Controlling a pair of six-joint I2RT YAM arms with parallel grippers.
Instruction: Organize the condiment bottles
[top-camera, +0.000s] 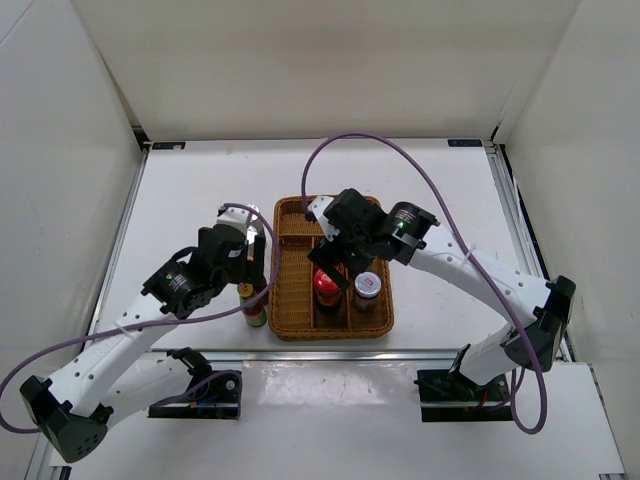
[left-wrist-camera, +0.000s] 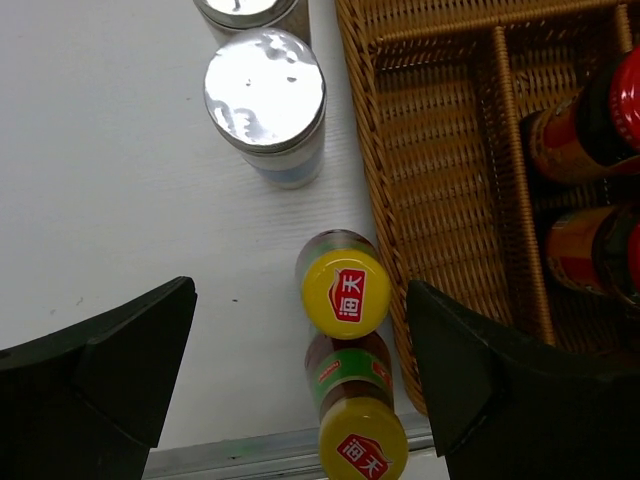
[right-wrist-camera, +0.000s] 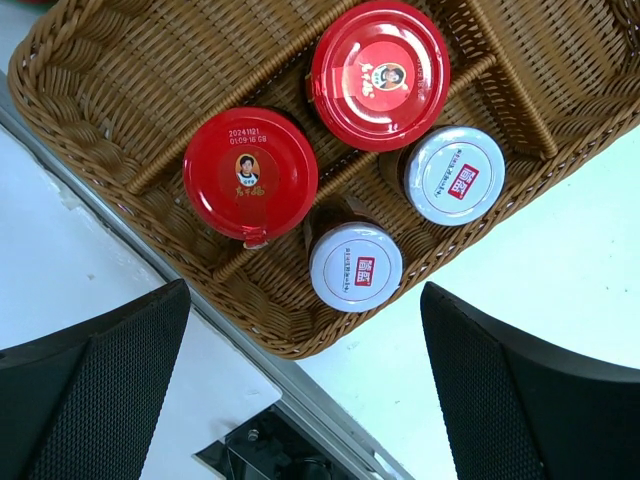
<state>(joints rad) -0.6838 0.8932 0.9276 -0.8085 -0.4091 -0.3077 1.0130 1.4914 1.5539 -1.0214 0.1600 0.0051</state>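
Left pincer (left-wrist-camera: 300, 300) open and empty above the yellow-capped bottle (left-wrist-camera: 345, 295), right pincer (right-wrist-camera: 305, 300) likewise open, I risk toppling the twin bottle (left-wrist-camera: 362, 452) or snagging the wicker tray (left-wrist-camera: 372, 150).

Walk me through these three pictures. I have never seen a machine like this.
Two robot arms are bolted to a white table, each ending in a two-finger gripper. One picture looks down from above; the other two come from wrist cameras, so the dark shapes below are the fingers. A wicker tray holds two red-lidded jars in its middle compartment, two grey-lidded jars in the next. Two yellow-capped bottles and two silver-capped bottles stand on the table beside it. The left gripper and right gripper are open, holding nothing.
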